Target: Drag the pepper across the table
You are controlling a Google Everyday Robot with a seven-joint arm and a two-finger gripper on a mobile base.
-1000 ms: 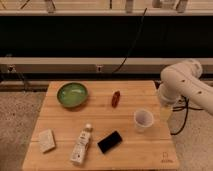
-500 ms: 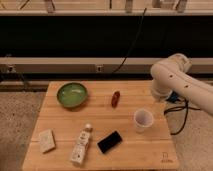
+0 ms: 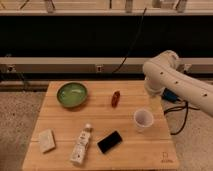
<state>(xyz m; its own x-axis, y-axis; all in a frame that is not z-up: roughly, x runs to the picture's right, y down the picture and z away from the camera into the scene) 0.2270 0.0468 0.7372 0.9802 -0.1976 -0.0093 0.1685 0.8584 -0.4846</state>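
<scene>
The pepper (image 3: pixel 115 98) is small, dark red-brown and elongated. It lies on the light wooden table (image 3: pixel 125 155) near the far edge, right of the green bowl (image 3: pixel 72 94). My white arm (image 3: pixel 172 80) reaches in from the right over the table's far right corner. The gripper (image 3: pixel 153 93) is at the arm's lower left end, to the right of the pepper and apart from it, above the white cup (image 3: pixel 143 120). It is largely hidden by the arm.
A white cup stands at the right. A black phone-like slab (image 3: pixel 109 142), a lying white bottle (image 3: pixel 82 145) and a beige block (image 3: pixel 46 140) sit near the front. A black cable (image 3: pixel 131 47) hangs behind. A blue part (image 3: pixel 170 95) shows under the arm.
The arm has swung left and a little away from the right table edge, bringing its end closer to the pepper. The objects on the table have not moved.
</scene>
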